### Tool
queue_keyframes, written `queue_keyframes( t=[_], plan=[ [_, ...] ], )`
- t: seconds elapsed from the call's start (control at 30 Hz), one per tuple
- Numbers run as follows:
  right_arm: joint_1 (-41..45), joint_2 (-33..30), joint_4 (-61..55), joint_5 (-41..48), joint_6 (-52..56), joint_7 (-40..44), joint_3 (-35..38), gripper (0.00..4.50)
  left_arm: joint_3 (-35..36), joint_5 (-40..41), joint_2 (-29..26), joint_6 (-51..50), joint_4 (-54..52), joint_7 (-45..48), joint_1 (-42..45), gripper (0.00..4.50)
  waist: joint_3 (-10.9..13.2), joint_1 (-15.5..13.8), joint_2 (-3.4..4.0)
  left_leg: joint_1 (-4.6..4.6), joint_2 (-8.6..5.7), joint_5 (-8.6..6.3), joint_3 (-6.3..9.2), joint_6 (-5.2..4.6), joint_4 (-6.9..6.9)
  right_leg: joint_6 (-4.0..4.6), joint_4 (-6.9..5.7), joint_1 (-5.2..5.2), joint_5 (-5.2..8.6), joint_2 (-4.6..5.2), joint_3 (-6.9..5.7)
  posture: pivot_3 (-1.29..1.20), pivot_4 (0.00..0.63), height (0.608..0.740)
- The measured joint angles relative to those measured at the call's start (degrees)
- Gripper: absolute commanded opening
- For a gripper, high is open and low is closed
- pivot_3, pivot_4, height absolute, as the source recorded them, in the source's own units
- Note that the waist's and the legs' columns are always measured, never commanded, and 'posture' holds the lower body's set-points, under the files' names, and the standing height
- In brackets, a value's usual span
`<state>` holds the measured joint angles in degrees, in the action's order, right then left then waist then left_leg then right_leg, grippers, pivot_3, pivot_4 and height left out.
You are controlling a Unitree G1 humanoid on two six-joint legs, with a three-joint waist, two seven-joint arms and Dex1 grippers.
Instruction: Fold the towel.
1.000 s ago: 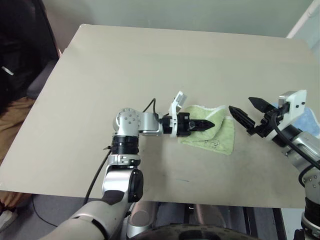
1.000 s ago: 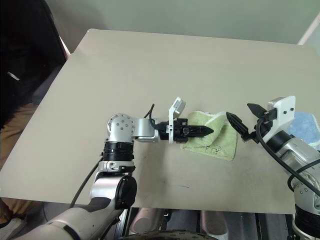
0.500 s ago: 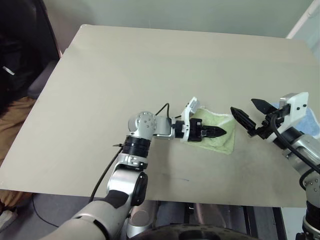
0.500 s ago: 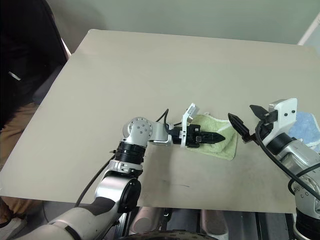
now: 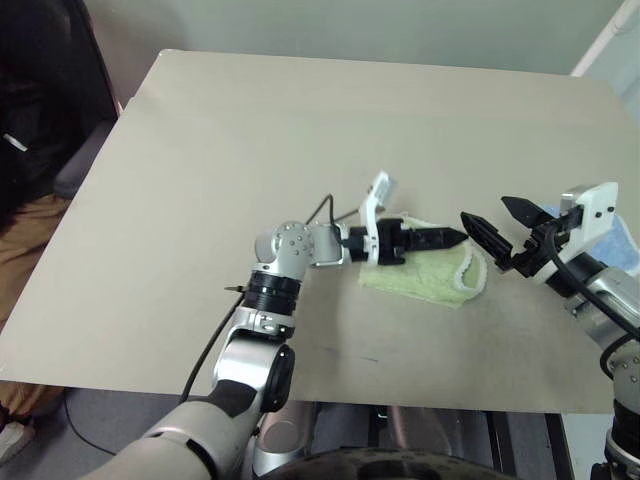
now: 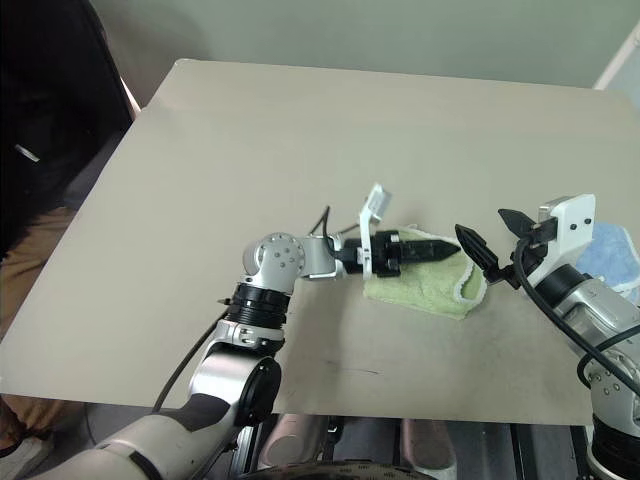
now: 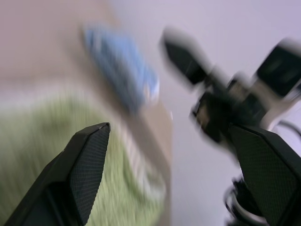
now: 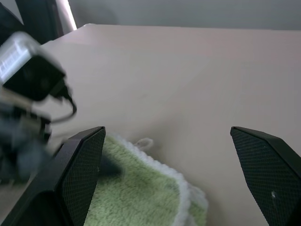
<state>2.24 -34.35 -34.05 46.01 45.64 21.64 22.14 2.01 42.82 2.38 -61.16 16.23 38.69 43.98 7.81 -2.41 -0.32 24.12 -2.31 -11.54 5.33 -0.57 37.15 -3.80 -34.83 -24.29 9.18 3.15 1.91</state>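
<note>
Worktop edge lies nearest you, beige and flat, with the towel resting toward its near right part. Note that the towel is light green terry cloth, folded into a compact bundle, with its white stitched edge curling up at the end that faces the right arm. A small white loop tag lies on the worktop at the towel's far edge, as the right wrist view shows.

Observe the left gripper reaching level across the towel from the left, its black fingers above the towel's far part. In the left wrist view you see its jaws spread wide, with nothing between them; the green cloth lies below.

Observe the right gripper just beside the towel's white-edged end, pointing toward the left gripper. Its jaws stand spread as well and hold nothing. The tips of the two grippers are near each other but apart.

Beyond the right arm, at the worktop's right edge, you find a light blue towel, well apart from the green one. At the far left, a person in dark clothing sits beside the worktop.
</note>
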Motion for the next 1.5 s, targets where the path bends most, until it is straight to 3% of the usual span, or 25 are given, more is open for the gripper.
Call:
queue_keyframes(
  t=[0.1,0.17,0.37,0.43,0.57,0.77,1.0,1.07,1.33,1.5],
  plan=[
    [0.1,0.2,-1.0,2.1,0.1,0.0,0.0,3.57,-1.4,-3.6,-3.6,10.9,-3.3,5.3,-1.8,4.50,0.0,0.2,0.01,0.00,0.02,-0.02,0.00,0.03,-0.01,0.02,0.00,-0.01,0.05,-0.02,0.01,0.00,0.150,0.740],
    [0.1,0.2,-2.3,3.3,0.1,0.0,-0.4,2.87,-2.0,-6.8,-6.5,18.7,-4.3,8.3,-2.7,4.13,0.0,0.2,0.01,0.01,0.02,-0.06,0.02,-0.01,-0.01,0.04,-0.02,-0.02,0.10,-0.04,-0.01,0.00,0.150,0.740],
    [1.1,3.0,-2.5,2.3,-0.3,-1.1,-5.8,0.82,-5.5,-12.5,-12.5,31.3,-4.5,17.3,-5.5,2.26,0.0,0.1,0.01,0.15,-0.01,-0.15,0.09,-0.13,0.05,0.01,0.04,-0.07,0.09,0.01,-0.02,0.00,0.150,0.740],
    [1.2,4.0,-2.1,0.4,-0.5,-1.5,-8.9,0.03,-6.2,-13.7,-12.8,34.0,-4.1,19.0,-6.3,1.44,0.0,0.0,0.02,0.32,-0.02,-0.16,0.13,-0.12,0.15,-0.11,0.04,-0.18,-0.01,0.02,-0.05,0.00,0.150,0.740],
    [1.4,5.2,-0.9,-3.1,-1.8,-2.0,-12.4,0.00,-7.9,-16.2,-11.6,41.6,-1.1,22.1,-7.7,0.03,0.0,0.0,0.03,0.46,0.00,-0.30,0.14,-0.16,0.34,-0.01,0.01,-0.26,-0.27,0.02,-0.07,0.00,0.150,0.740],
    [-0.9,5.1,2.9,-8.6,-4.4,-1.5,-14.6,0.00,-13.1,-23.9,-9.0,56.0,5.7,25.1,-7.8,0.03,0.0,-0.1,0.07,0.81,0.01,-0.82,0.26,-0.55,1.02,0.43,-0.03,-0.32,-0.45,0.01,-0.17,0.00,0.150,0.740],
    [-4.8,4.4,4.9,-13.1,-7.4,-0.2,-15.8,0.00,-17.1,-27.0,-7.4,60.8,11.3,29.3,-7.7,0.03,-0.1,0.1,0.11,0.81,0.03,-0.98,0.21,-0.41,1.09,0.47,0.01,-0.33,-0.48,0.02,-0.17,0.00,0.150,0.740],
    [-5.6,5.0,7.0,-14.7,-8.8,-0.2,-15.7,0.00,-18.2,-29.2,-7.4,62.9,15.7,29.6,-7.7,0.03,-0.1,0.1,0.12,0.81,0.04,-0.97,0.21,-0.39,1.09,0.04,-0.01,-0.34,-0.24,0.02,-0.17,0.00,0.150,0.740],
    [-5.7,8.3,13.5,-19.7,-14.1,-0.7,-15.8,0.00,-17.8,-32.9,-6.3,71.1,26.9,29.7,-6.1,0.03,-0.2,0.1,0.23,0.76,0.00,-1.06,0.22,-0.05,1.13,-0.07,0.00,-0.19,-0.36,0.03,-0.15,0.00,0.150,0.740],
    [-5.3,8.3,15.9,-21.9,-17.0,-0.2,-15.9,0.00,-16.1,-31.7,-5.4,69.9,28.7,31.2,-5.4,0.03,-0.3,0.1,0.37,0.72,-0.01,-1.08,0.22,0.00,1.13,-0.07,0.00,-0.12,-0.36,0.04,-0.15,0.00,0.150,0.740]
  ],
)
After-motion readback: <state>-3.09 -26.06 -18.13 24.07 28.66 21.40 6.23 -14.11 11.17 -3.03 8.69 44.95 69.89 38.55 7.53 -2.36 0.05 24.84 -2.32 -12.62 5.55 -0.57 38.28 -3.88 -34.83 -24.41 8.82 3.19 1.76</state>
